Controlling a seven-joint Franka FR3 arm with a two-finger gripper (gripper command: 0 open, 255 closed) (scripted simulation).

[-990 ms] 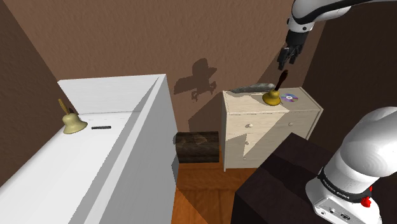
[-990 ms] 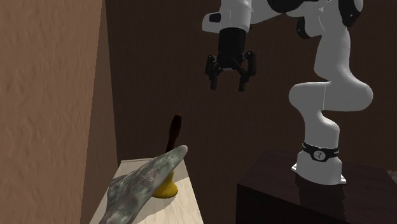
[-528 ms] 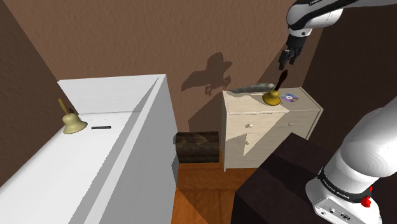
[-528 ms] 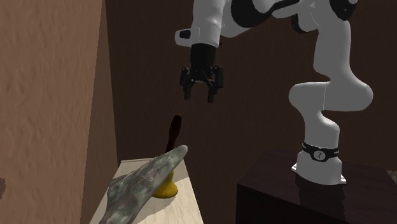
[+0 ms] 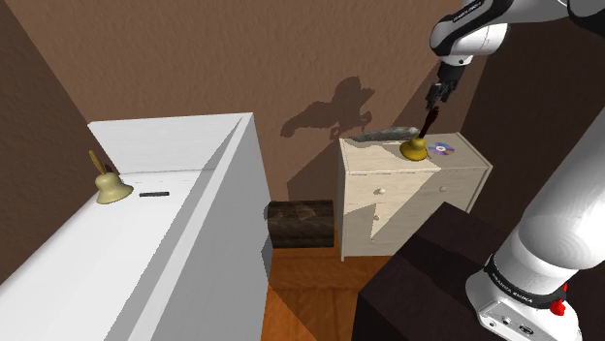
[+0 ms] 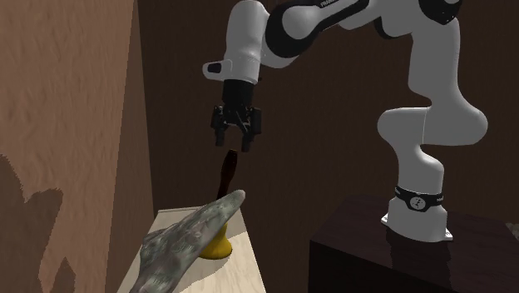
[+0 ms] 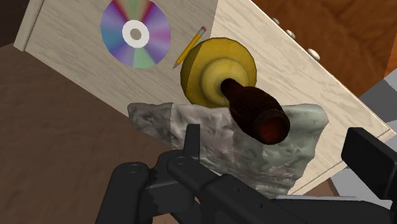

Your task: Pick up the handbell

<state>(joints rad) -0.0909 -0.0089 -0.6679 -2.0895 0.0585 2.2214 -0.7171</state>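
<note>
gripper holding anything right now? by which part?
Nothing. The gripper hangs open just above the handbell, fingers apart on either side of its dark handle, not closed on it.

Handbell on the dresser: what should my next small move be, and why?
Probably lower the gripper straight down a little. Its fingers stand open just above the handbell's dark handle, and the wrist view shows the handle between them, untouched. A short descent should bring them around it before closing.
</note>
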